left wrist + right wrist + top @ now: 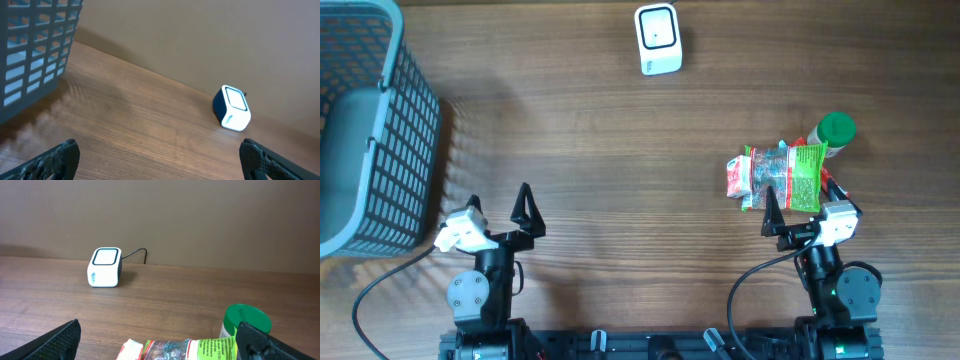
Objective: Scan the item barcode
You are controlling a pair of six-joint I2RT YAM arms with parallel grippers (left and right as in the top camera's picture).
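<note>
A white barcode scanner (658, 38) with a dark back stands at the far middle of the table. It also shows as the scanner (231, 107) in the left wrist view and the scanner (105, 267) in the right wrist view. A red and green snack packet (778, 178) lies flat at the right, touching a green-lidded bottle (835, 132). My right gripper (798, 196) stands open just in front of the packet (200, 350), the bottle (247, 320) ahead of its right finger. At the near left my left gripper (498, 196) is open over bare wood.
A grey-blue mesh basket (370, 130) fills the far left corner, and the basket (35, 50) looms left of the left gripper. A cable runs from the scanner toward the wall behind it.
</note>
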